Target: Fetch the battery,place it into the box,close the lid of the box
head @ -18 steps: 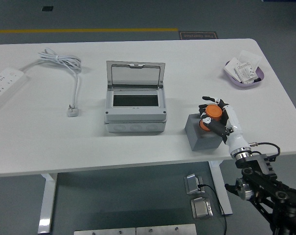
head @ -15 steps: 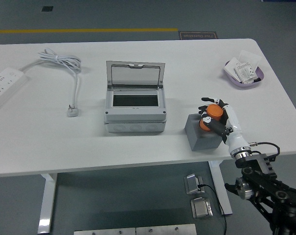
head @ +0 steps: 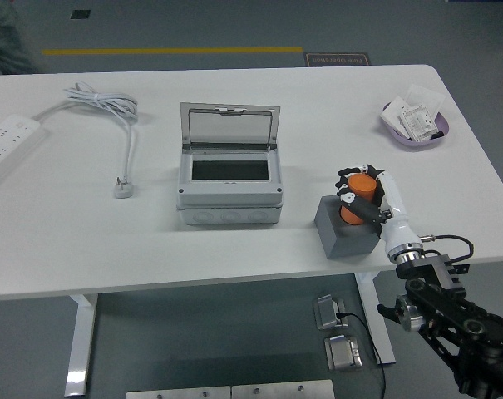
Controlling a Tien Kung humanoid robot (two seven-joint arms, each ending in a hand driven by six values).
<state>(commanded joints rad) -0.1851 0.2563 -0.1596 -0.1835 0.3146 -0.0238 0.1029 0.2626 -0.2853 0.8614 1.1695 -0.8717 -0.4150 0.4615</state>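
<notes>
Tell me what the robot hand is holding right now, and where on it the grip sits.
The right robot hand grips the orange battery around its sides, fingers wrapped over it, above the grey block.

An orange cylindrical battery point(head: 357, 198) stands upright on a small grey block point(head: 344, 228) at about four o'clock on the table. A grey rectangular plastic box point(head: 229, 191) sits near the centre, its clear hinged lid point(head: 229, 126) raised toward twelve o'clock.

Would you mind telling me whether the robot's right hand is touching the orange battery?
Touching. In the head view the right hand has its fingers wrapped around the orange battery above the grey block.
</notes>
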